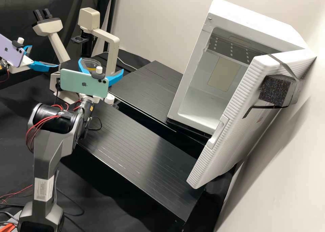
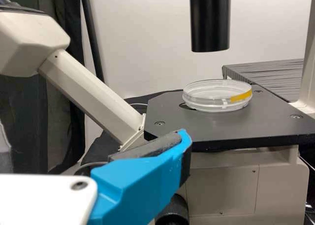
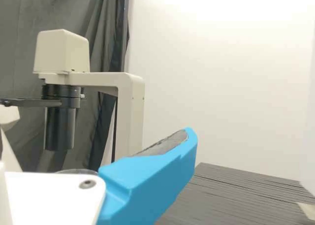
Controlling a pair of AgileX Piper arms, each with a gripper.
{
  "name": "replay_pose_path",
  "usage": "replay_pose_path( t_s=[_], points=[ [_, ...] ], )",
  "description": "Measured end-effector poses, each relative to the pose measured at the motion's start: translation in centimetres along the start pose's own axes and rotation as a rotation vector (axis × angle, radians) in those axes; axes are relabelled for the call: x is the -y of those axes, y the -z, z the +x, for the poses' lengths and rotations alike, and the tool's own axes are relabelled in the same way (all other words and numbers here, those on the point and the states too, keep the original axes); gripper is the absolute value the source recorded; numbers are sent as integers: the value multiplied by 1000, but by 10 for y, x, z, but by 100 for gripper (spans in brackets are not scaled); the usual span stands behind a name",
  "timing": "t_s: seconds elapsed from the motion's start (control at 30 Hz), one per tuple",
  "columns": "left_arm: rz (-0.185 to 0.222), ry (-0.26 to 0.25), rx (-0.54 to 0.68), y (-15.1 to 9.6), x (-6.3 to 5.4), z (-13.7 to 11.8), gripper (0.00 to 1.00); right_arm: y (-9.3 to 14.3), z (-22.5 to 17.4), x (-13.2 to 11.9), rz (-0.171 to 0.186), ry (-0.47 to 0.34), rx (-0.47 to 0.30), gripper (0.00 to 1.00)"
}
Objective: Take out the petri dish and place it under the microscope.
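Observation:
In the high view my right gripper (image 1: 101, 65) stands open at the microscope (image 1: 112, 42), its fingers spread on either side of the petri dish (image 1: 90, 62) as seen from here. My left gripper (image 1: 44, 57), also open, is off to the left of the microscope. The left wrist view shows the clear dish (image 2: 211, 93) with a yellow strip, lying flat on the black stage (image 2: 172, 119) below the dark lens tube; one finger of the left gripper (image 2: 142, 180) is in front. In the right wrist view a finger of the right gripper (image 3: 152, 178) stands before the microscope (image 3: 130, 107).
A white cabinet (image 1: 203, 103) stands at the right, its ribbed door (image 1: 233, 130) wide open, with black foam strapped at the door's hinge side. Dark slatted platforms (image 1: 135, 151) lie between microscope and cabinet, with a gap between them. Eyepieces (image 1: 47, 25) rise behind the grippers.

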Motion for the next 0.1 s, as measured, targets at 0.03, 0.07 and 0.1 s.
replay_pose_path(
  t_s=[0.03,0.07,0.1],
  points=[
    [0,0,0,0,0,0,100,1,-7,-2,-2,5,2,100],
    [0,0,0,0,0,0,100,3,-12,-5,-6,6,1,100],
    [0,0,0,0,0,0,100,3,-18,-6,-9,14,3,100]
  ],
)
